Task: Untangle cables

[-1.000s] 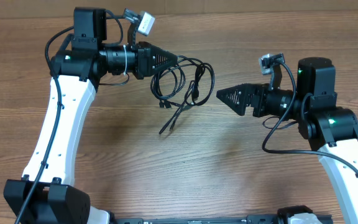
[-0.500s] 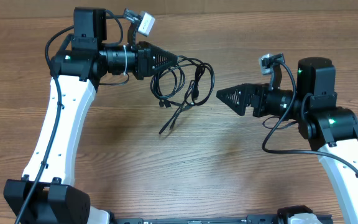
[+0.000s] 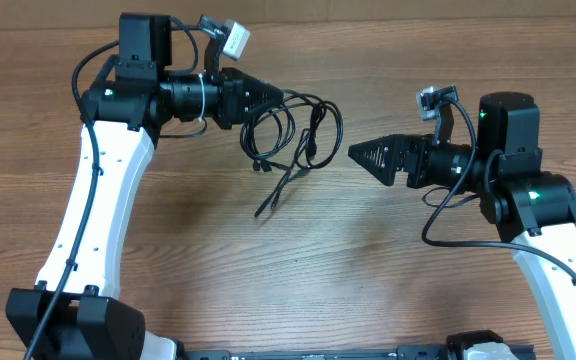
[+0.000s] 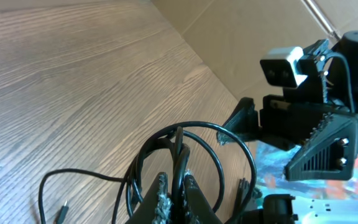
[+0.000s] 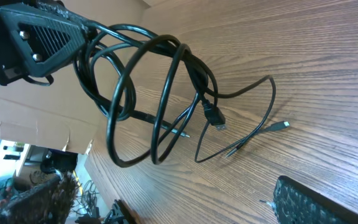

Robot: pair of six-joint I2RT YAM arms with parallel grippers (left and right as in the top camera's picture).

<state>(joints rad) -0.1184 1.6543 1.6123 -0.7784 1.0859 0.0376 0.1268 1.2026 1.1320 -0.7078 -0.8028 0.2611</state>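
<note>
We note left jaws clenched on the tangled cables, loops held up, loose plug ends hanging above the table. Right jaws released wide, near the bundle, not touching.

- Left white-and-black jointed arm: elbow bent, forearm level, pointing right.
- Left black two-finger gripper: jaws clamped on thin black looped cables.
- Right white-and-black jointed arm: forearm level, pointing left.
- Right black two-finger gripper: jaws spread wide, holding nothing, facing its counterpart.
</note>
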